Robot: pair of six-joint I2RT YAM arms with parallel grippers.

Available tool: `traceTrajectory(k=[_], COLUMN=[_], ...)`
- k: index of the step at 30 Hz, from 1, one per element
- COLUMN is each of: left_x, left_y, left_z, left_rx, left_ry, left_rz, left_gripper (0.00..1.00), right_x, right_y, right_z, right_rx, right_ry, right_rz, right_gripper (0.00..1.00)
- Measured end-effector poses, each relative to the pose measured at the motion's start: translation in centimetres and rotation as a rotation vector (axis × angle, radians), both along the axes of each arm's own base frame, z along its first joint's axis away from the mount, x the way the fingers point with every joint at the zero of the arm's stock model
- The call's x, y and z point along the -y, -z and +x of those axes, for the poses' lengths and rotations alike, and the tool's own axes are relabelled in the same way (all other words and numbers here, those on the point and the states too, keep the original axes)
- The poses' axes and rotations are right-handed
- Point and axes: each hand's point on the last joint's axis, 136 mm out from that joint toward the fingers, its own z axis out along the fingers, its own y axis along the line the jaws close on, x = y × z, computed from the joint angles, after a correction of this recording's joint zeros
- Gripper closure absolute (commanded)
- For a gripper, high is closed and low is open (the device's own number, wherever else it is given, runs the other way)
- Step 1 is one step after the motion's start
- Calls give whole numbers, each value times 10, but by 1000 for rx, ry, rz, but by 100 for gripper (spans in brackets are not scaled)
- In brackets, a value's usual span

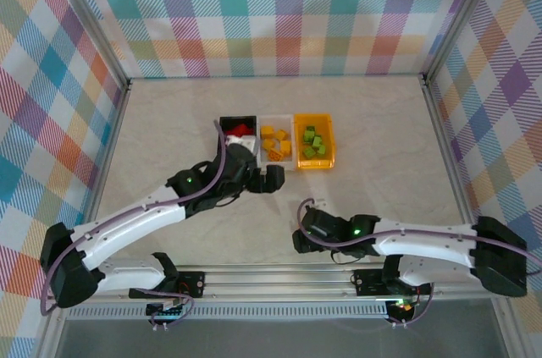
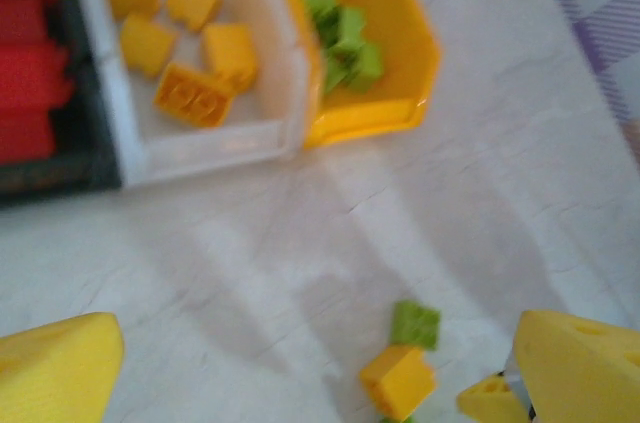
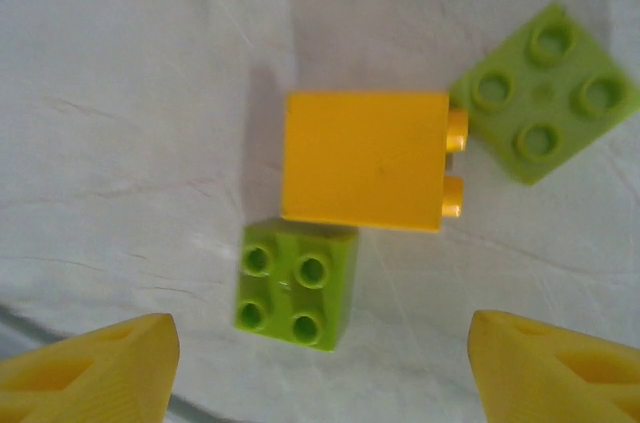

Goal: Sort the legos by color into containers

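Three containers stand side by side at mid-table: a black bin with red legos, a white bin with yellow-orange legos, and an orange-yellow bin with lime green legos. My left gripper hovers just in front of the bins, open and empty, with its yellow fingers wide apart. My right gripper is open low over three loose legos: a yellow one on its side, a green one touching it between the fingers, and another green one at the far right.
The pale table lies open to the right and left of the bins. Checked walls and metal posts close off the sides and back. In the left wrist view the loose green brick and yellow brick lie well in front of the bins.
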Motion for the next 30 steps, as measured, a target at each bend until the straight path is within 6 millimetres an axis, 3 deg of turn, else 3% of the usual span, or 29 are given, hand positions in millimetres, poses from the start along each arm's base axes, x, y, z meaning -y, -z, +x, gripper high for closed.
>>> traceTrajectory(k=[4,8,12,20,23,26,28,30], left_x=[-26,-44,-56,-67,-69,-69,-70,-70], left_y=[18,12,6,2,3,4,7,12], left_z=[-14,-20,-23,-24,-24,-24,-24,-25], left_rx=[-24,2,26,48,47,48,45,39], left_ry=[-51,-94,-127,-159,-162,-164,-164,-164], left_rz=[19,-3,-20,-10,-2,0,5,13], left_gripper=[0,0,0,0,0,0,0,0], right_x=[-7,-20,-22,-28,-42,-53,-57,-57], right_y=[16,19,24,21,8,-21,-42,-68], right_z=[-1,5,7,4,2,5,12,33], right_rx=[2,13,18,29,36,74,93,123], right_ry=[-10,0,12,-2,-36,-56,-58,-24], right_rz=[-99,-111,-139,-142,-62,43,104,170], right_gripper=[31,43,58,70,71,71,71,71])
